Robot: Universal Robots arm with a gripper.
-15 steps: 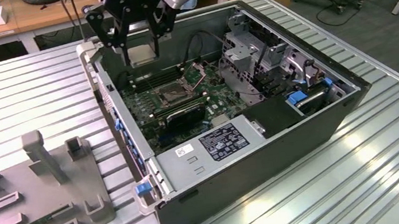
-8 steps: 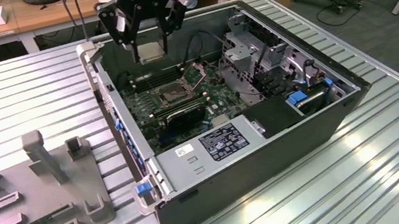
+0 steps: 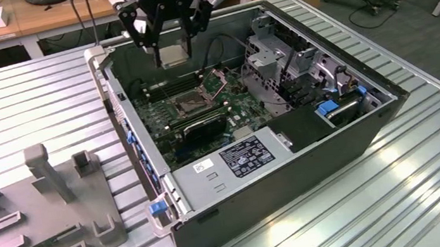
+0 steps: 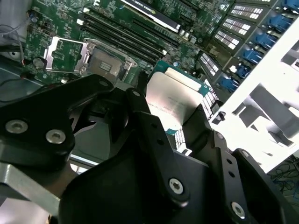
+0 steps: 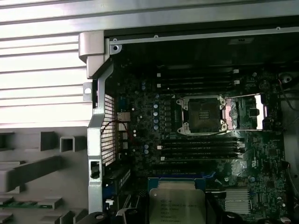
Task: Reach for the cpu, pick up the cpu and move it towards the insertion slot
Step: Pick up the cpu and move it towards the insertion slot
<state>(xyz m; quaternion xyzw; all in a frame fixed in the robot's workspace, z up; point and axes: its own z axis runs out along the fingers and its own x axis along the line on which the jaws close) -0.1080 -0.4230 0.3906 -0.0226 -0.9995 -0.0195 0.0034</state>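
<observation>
1. In the second wrist view the gripper [image 4: 175, 109] is clenched on the cpu [image 4: 175, 95]: its black fingers [image 4: 142, 100] press against the chip's opposite edges, and the silvery-white top with its thin border lies between them.
2. The near edge of the chip is hidden behind the black finger links in that view, so how deep it sits in the grasp cannot be told.
3. In the first wrist view the cpu [image 5: 176, 205] is cut off by the frame edge, with dark finger parts just beside its corners.
4. In the exterior view the gripper [image 3: 173, 56] hangs above the open computer case [image 3: 294, 171] with the cpu [image 3: 172, 54] as a pale square at its tips; it seems clear of the motherboard [image 3: 194, 123], though the angle makes the height hard to judge.
5. Farther off, the insertion slot [image 5: 202, 114] lies open on the board, its metal frame flipped to one side; in the exterior view the insertion slot [image 3: 187, 104] sits below and apart from the held chip.
6. In the second wrist view the insertion slot [image 4: 103, 63] lies beyond the fingers, beside the long black memory slots [image 4: 131, 37].
7. Outside the case, a grey plastic tray [image 3: 37, 224] rests on the ribbed metal table [image 3: 430, 166].
</observation>
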